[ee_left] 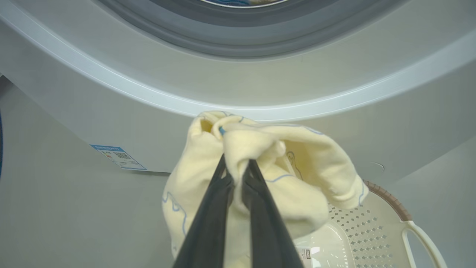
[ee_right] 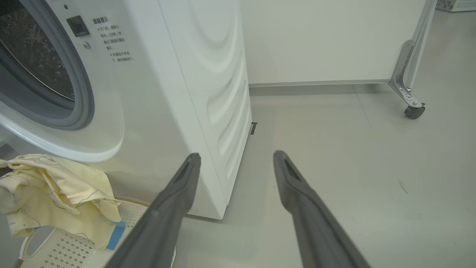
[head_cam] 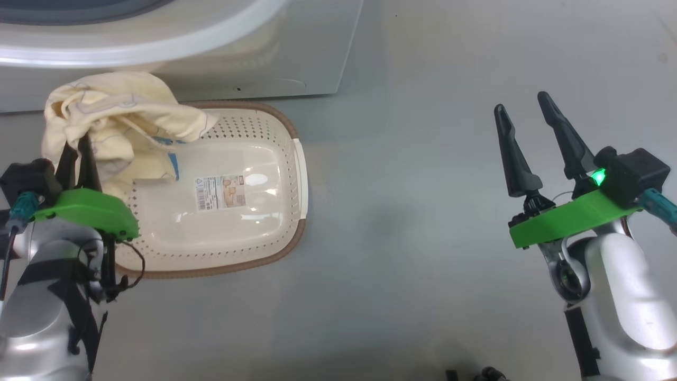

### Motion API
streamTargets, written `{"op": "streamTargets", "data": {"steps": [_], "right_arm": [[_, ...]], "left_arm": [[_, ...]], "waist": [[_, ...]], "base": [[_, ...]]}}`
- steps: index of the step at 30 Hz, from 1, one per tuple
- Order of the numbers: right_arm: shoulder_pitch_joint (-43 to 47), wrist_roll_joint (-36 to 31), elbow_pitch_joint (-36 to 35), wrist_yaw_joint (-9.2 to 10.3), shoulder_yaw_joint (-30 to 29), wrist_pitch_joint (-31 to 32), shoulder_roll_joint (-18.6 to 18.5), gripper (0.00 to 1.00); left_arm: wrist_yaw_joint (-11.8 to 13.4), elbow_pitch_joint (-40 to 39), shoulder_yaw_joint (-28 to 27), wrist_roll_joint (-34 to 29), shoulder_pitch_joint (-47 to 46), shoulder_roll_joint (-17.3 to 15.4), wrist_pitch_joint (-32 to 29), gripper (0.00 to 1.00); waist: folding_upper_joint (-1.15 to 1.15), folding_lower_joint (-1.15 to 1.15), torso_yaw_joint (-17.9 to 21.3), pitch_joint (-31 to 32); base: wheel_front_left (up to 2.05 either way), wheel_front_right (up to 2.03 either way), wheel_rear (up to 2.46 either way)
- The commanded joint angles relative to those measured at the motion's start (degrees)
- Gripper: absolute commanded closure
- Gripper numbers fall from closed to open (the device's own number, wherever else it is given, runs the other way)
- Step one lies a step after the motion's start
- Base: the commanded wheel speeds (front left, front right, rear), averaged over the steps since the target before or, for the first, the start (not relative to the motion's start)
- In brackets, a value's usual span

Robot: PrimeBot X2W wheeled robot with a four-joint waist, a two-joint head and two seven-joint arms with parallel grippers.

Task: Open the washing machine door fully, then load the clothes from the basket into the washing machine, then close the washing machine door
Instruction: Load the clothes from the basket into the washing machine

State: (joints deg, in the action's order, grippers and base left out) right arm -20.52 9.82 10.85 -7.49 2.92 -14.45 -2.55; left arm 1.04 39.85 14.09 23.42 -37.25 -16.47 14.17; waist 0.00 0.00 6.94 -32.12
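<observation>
We look down on a smooth pale grey floor (head_cam: 423,211) that runs back to a plain white wall (ee_right: 327,37), where a metal frame leg on a small dark caster (ee_right: 412,109) stands near the far right edge of the floor. Against that wall stands the big white front-loading washing machine (ee_right: 208,74); its round opening shows a grey rubber seal (ee_left: 241,33) and the perforated steel drum (ee_right: 33,56) behind it, and a small blue label sticker (ee_left: 118,157) sits low on its front panel. On the floor, right at the foot of the machine, rests the small rectangular cream plastic basket (head_cam: 232,233), with perforated sides, a brown woven-look rim and white side handles; a printed label sticker (head_cam: 221,192) lies flat on its glossy bottom. The soft pale yellow cotton clothes (head_cam: 121,116), printed with thin dark lines, are bunched into a loose bundle over the basket's left end, below the rim of the machine's opening, and their lower folds hang down into the basket. A small bright blue cloth piece (ee_right: 115,235) peeks out at the bundle's lower edge. Our left end effector (head_cam: 76,140) has its two dark fingers pinched together on a fold at the top of the clothes. Our right end effector (head_cam: 522,102) hangs over bare floor well to the right of the basket, fingers spread wide apart and holding nothing.
</observation>
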Motion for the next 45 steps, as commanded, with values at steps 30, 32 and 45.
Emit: {"op": "streamTargets", "data": {"steps": [30, 32, 45], "right_arm": [[2.19, 0.26, -0.23, 0.00, 0.89, -0.55, -0.32, 0.00], [1.97, 0.38, -0.27, 0.00, 1.00, -0.55, -0.32, 0.00], [0.53, 1.17, -0.55, 0.00, 1.52, -0.55, -0.32, 0.00]], "left_arm": [[-5.27, -30.34, -17.95, -16.54, 8.66, 3.04, 0.83, 1.00], [-5.59, -31.83, -18.78, -16.81, 7.89, 3.08, 0.83, 1.00], [-7.62, -33.26, -23.13, -15.44, -3.90, -0.34, 0.83, 1.00]], "waist": [[0.00, 0.00, -1.48, 4.01], [0.00, 0.00, -1.31, 3.57], [0.00, 0.00, 1.28, -0.86]], "base": [[0.00, 0.00, 0.00], [0.00, 0.00, 0.00], [0.00, 0.00, 0.00]]}}
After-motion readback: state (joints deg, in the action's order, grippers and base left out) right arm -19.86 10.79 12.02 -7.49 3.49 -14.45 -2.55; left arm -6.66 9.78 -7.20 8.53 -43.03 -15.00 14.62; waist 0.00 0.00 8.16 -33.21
